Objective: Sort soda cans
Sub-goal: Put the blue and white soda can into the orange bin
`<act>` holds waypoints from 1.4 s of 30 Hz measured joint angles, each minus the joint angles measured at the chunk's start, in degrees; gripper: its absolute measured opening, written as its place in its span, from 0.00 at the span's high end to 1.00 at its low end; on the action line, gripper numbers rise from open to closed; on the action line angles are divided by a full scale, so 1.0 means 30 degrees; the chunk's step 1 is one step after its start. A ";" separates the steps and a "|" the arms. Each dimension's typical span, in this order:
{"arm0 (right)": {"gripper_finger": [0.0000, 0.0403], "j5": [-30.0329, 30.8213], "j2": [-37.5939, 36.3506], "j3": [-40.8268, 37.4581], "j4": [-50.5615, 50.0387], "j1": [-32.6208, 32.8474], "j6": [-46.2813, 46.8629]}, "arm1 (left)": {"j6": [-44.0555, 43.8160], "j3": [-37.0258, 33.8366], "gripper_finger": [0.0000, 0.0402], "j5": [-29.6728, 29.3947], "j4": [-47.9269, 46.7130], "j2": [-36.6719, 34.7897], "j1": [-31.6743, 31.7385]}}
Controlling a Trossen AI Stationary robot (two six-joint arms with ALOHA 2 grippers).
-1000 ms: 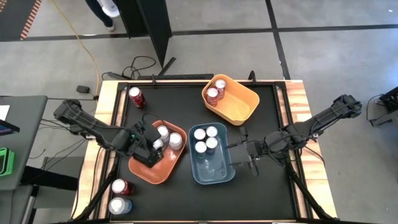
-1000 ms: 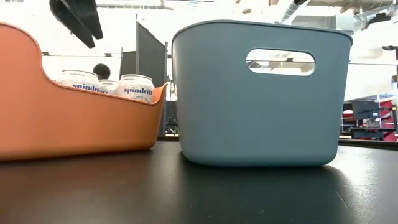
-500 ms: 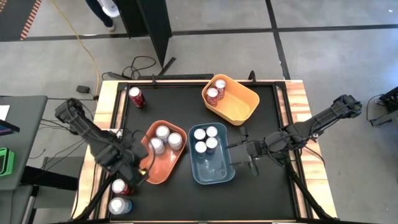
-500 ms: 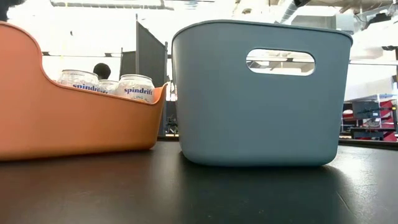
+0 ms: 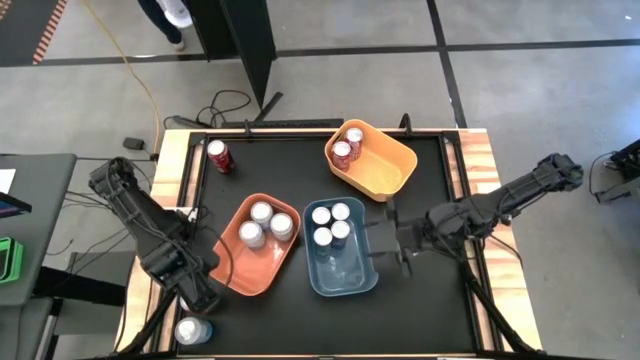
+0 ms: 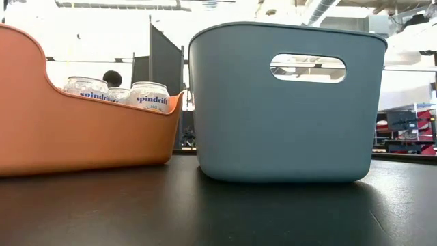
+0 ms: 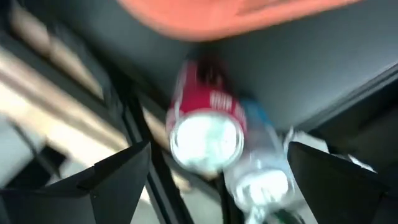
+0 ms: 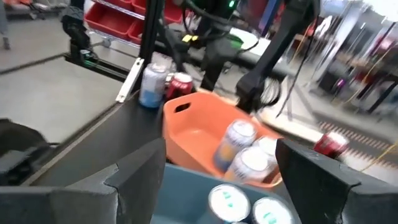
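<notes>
My left gripper (image 5: 200, 297) (image 7: 214, 186) hovers open over the table's near-left corner. Its fingers stand above an upright red soda can (image 7: 208, 121) without touching it; the gripper hides that can in the high view. A blue-and-silver can (image 5: 193, 331) (image 7: 258, 177) stands right beside it. Three silver-white cans (image 5: 266, 223) (image 6: 149, 96) stand in the orange bin (image 5: 232, 275), four in the blue bin (image 5: 345, 275), and two red ones in the yellow bin (image 5: 385, 170). Another red can (image 5: 219, 156) stands at the far left. My right gripper (image 5: 385, 245) (image 8: 217, 186) waits open beside the blue bin's right wall.
The orange bin (image 6: 82, 130) and the blue bin (image 6: 287, 102) stand side by side mid-table, with the yellow bin behind them. Bare black tabletop lies along the near edge and the far left. Wooden rails border the table, and the near-left cans stand close to the edge.
My left gripper has moved from above the orange bin toward the table's near-left corner and now stands over the red can there. The three silver-white cans in the orange bin now show uncovered.
</notes>
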 joint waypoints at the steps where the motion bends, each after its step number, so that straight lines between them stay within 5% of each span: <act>1: 0.20 0.0003 0.0000 0.0000 0.0185 -0.0131 -0.0519 | -0.0603 -0.0002 0.08 0.0919 0.0235 0.0000 0.0000; 5: 0.20 0.0000 0.0000 0.0007 0.0379 -0.0717 -0.1445 | -0.3443 -0.0002 0.08 0.3282 0.2738 0.0000 -0.0007; 9: 0.20 0.0007 0.0000 0.0007 0.0024 -0.1400 -0.1885 | -0.6484 -0.0002 0.08 0.3072 0.5574 0.0011 -0.0059; 23: 0.20 0.0007 0.0000 0.0007 -0.0494 -0.1711 -0.2912 | -1.0847 -0.0007 0.08 0.4778 0.7471 0.2654 -0.1545; 42: 0.20 0.0006 0.0000 0.0007 -0.1675 0.3152 -0.2594 | -1.0664 0.0005 0.08 0.4025 0.5443 0.4612 -0.2237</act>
